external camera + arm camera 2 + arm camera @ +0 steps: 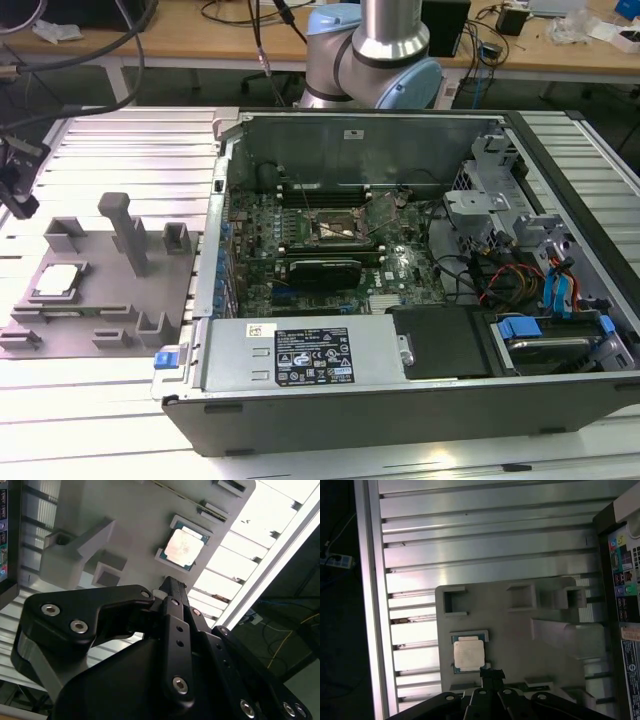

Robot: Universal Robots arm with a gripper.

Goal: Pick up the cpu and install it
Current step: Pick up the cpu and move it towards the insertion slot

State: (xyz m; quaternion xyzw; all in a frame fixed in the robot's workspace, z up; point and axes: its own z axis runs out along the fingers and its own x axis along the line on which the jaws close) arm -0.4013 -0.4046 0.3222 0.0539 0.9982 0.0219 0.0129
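My claw [170, 582], nearest the lens in both wrist views, was clenched on nothing. It hung over the grey tray [135, 520], near the cpu [183, 547] but not touching it. The one cpu lay flat, metal face up, in a shallow pocket, likely so its raised lips kept it square for pickup. In the exterior view, the one tray sat on the bench [120, 150] at nine o'clock from the one open computer case [400, 390]. The case's single socket [340, 228] lay uncovered.
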